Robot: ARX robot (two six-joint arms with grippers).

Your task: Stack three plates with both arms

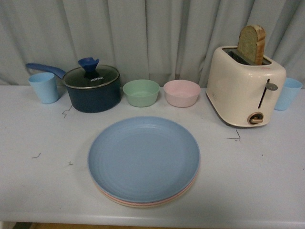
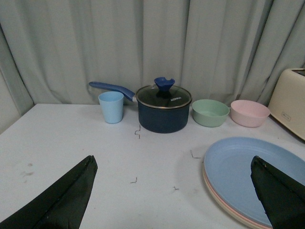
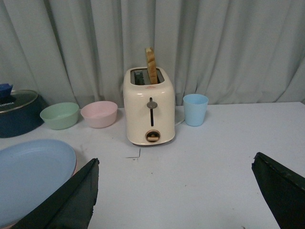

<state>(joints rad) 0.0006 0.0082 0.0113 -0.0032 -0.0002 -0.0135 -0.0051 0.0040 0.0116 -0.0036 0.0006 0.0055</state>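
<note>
Table (image 1: 43, 191): blue plate (image 1: 143, 157) hides 2 below.

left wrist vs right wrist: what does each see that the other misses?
Left wrist only: the saucepan's handle and the blue cup beside it. Right wrist only: the bread slice standing in the toaster, and another blue cup. Both: the blue plate topping the stack, green bowl, pink bowl, and open jaws.
</note>
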